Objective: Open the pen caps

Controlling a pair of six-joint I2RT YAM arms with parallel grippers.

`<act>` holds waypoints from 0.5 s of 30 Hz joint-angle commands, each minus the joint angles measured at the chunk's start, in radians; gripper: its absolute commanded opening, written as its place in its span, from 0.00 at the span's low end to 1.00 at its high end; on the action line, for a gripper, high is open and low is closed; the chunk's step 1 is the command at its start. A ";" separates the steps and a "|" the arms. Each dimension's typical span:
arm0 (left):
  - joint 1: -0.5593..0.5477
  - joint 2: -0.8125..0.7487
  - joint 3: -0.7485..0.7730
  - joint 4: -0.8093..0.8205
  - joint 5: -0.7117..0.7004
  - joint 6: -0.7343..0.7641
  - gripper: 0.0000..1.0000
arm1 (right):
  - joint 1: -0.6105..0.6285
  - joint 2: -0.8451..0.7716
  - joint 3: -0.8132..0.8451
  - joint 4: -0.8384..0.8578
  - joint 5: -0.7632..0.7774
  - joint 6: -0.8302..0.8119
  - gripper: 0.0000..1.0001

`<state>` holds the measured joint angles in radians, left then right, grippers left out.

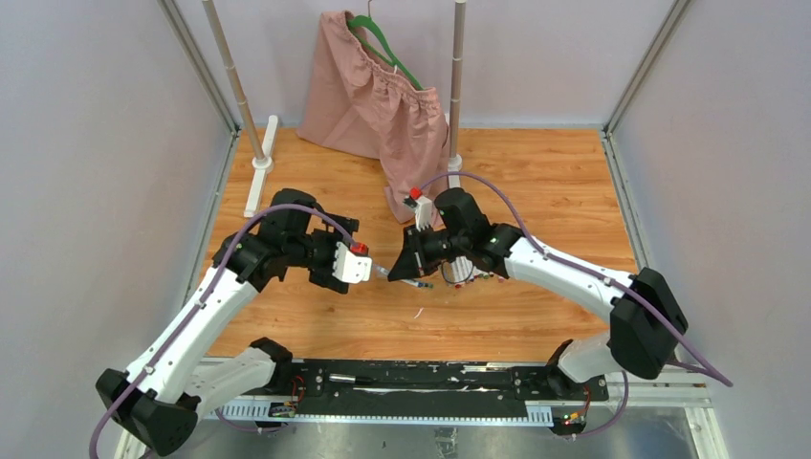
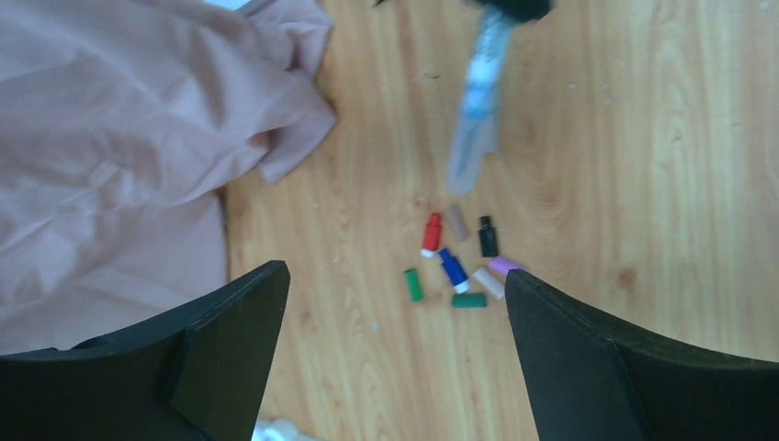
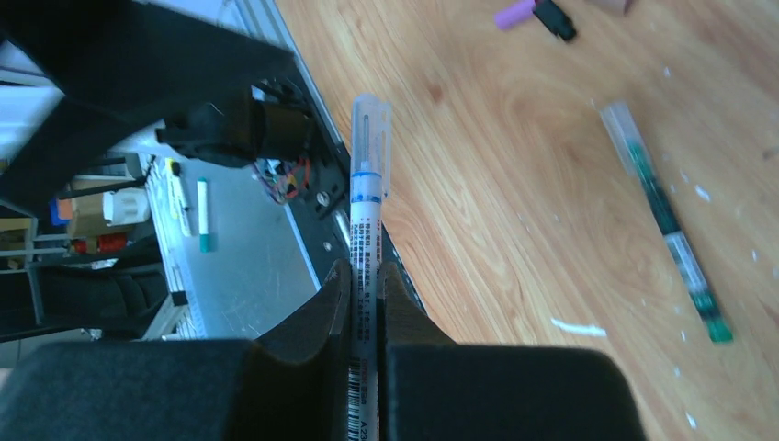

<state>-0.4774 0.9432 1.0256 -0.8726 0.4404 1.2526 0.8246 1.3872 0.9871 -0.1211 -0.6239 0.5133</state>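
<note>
Several small pen caps lie in a loose cluster on the wooden table (image 1: 536,191): red (image 2: 432,233), blue (image 2: 453,270), green (image 2: 413,285), dark green (image 2: 468,299), black (image 2: 488,236) and purple (image 2: 503,265). In the top view the cluster (image 1: 469,278) sits under the left gripper. My right gripper (image 3: 366,271) is shut on a white pen (image 3: 365,234) with a clear cap (image 3: 370,138) on its end, held above the table. My left gripper (image 2: 393,274) is open and empty, above the table and facing the pen's capped end (image 1: 394,276).
A second capped pen with green ink (image 3: 666,220) lies on the wood. A pink garment (image 1: 383,105) hangs on a green hanger (image 1: 383,43) between two poles at the back and drapes onto the table (image 2: 119,138). Purple (image 3: 513,13) and black (image 3: 555,18) caps show in the right wrist view.
</note>
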 commanded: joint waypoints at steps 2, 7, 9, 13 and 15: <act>-0.060 0.045 -0.027 -0.037 0.016 0.006 0.90 | 0.011 0.061 0.081 0.156 -0.070 0.079 0.00; -0.077 0.077 -0.012 -0.037 -0.004 0.014 0.83 | 0.015 0.106 0.119 0.201 -0.087 0.109 0.00; -0.080 0.081 -0.003 -0.037 -0.002 0.016 0.80 | 0.016 0.124 0.128 0.225 -0.093 0.125 0.00; -0.083 0.089 0.002 -0.037 -0.023 0.033 0.61 | 0.020 0.163 0.152 0.249 -0.106 0.141 0.00; -0.084 0.093 -0.001 -0.037 -0.044 0.046 0.44 | 0.021 0.177 0.161 0.252 -0.106 0.141 0.00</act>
<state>-0.5495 1.0298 1.0039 -0.8970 0.4252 1.2732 0.8314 1.5352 1.1088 0.0906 -0.6994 0.6300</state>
